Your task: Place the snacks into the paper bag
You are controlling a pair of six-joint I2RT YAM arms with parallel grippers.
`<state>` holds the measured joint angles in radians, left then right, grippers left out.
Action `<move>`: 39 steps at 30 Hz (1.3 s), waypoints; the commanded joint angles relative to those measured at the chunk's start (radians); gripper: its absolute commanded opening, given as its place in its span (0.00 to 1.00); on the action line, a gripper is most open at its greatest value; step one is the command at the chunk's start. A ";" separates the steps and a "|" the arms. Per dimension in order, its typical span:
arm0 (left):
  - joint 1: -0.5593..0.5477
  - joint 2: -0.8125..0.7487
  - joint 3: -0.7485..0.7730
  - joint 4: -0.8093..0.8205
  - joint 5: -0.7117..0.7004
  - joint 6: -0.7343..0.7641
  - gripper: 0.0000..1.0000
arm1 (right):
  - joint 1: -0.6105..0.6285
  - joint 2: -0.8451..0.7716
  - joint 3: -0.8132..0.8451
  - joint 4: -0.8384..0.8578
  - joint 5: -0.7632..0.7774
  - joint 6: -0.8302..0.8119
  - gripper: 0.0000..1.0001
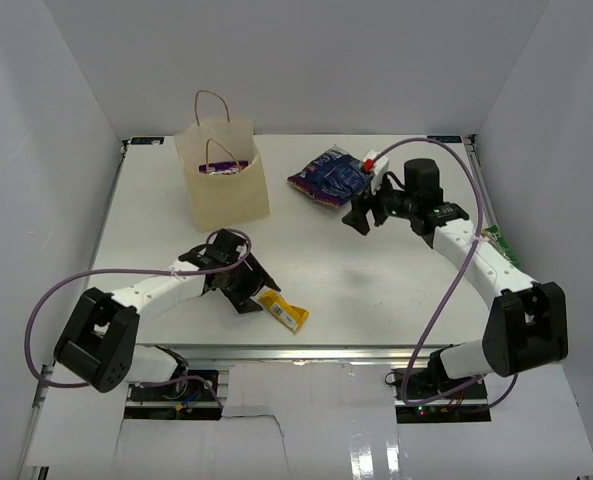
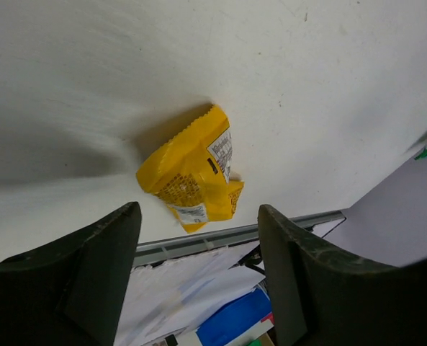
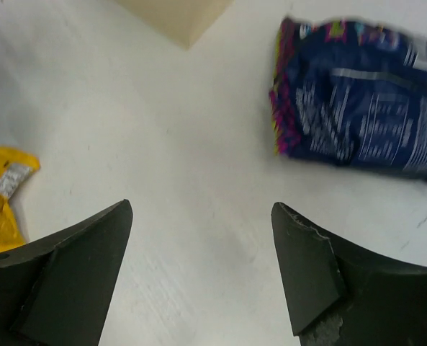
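The cream paper bag (image 1: 223, 178) stands upright at the back left, a dark purple packet showing inside it; its corner shows in the right wrist view (image 3: 181, 18). A yellow bar (image 1: 284, 312) lies near the front edge, also in the left wrist view (image 2: 193, 176) and the right wrist view (image 3: 1, 202). My left gripper (image 1: 248, 293) is open and empty just left of it. The large dark blue-purple bag (image 1: 328, 176) lies at the back right, seen in the right wrist view (image 3: 364, 122). My right gripper (image 1: 361, 217) is open and empty just in front of it.
A small white thing with a red cap (image 1: 374, 160) beside the blue bag is part of the right arm. The table's front metal edge (image 2: 227, 234) runs just beyond the yellow bar. White walls enclose the table on three sides.
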<state>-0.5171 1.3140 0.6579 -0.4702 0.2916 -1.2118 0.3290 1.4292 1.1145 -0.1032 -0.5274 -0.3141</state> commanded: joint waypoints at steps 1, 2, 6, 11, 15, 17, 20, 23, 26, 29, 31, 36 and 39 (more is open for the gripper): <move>-0.027 0.086 0.061 -0.065 -0.081 -0.092 0.74 | -0.057 -0.084 -0.100 -0.010 -0.062 -0.005 0.84; -0.029 0.114 0.071 -0.065 -0.080 -0.104 0.72 | -0.083 -0.111 -0.134 -0.010 -0.071 -0.002 0.84; -0.069 0.231 0.138 -0.058 -0.086 -0.091 0.63 | -0.119 -0.168 -0.176 -0.012 -0.080 0.010 0.84; -0.086 0.252 0.201 -0.065 -0.120 -0.054 0.30 | -0.154 -0.211 -0.193 -0.021 -0.088 0.018 0.84; -0.086 0.167 0.247 -0.131 -0.221 0.065 0.14 | -0.176 -0.225 -0.200 -0.032 -0.100 0.020 0.84; -0.086 0.119 0.290 -0.149 -0.267 0.141 0.13 | -0.191 -0.227 -0.203 -0.038 -0.108 0.020 0.84; -0.086 0.012 0.376 -0.166 -0.359 0.351 0.13 | -0.208 -0.222 -0.209 -0.041 -0.114 0.021 0.84; -0.084 -0.077 0.509 -0.137 -0.408 0.625 0.13 | -0.219 -0.216 -0.216 -0.041 -0.117 0.024 0.84; -0.083 -0.095 0.650 -0.107 -0.439 0.881 0.14 | -0.223 -0.210 -0.216 -0.041 -0.115 0.023 0.84; -0.055 -0.026 0.876 -0.081 -0.433 1.074 0.14 | -0.226 -0.205 -0.213 -0.043 -0.114 0.023 0.84; -0.012 0.064 1.057 -0.061 -0.399 1.142 0.14 | -0.228 -0.200 -0.208 -0.047 -0.112 0.021 0.84; 0.152 0.293 1.385 0.001 -0.293 1.198 0.14 | -0.229 -0.199 -0.197 -0.075 -0.108 0.007 0.84; 0.248 0.395 1.459 0.054 -0.212 1.164 0.14 | -0.238 -0.213 -0.190 -0.101 -0.098 -0.013 0.84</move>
<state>-0.3370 1.6238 2.0846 -0.4294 -0.0044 -0.0856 0.1028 1.2304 0.8993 -0.1829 -0.6167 -0.3031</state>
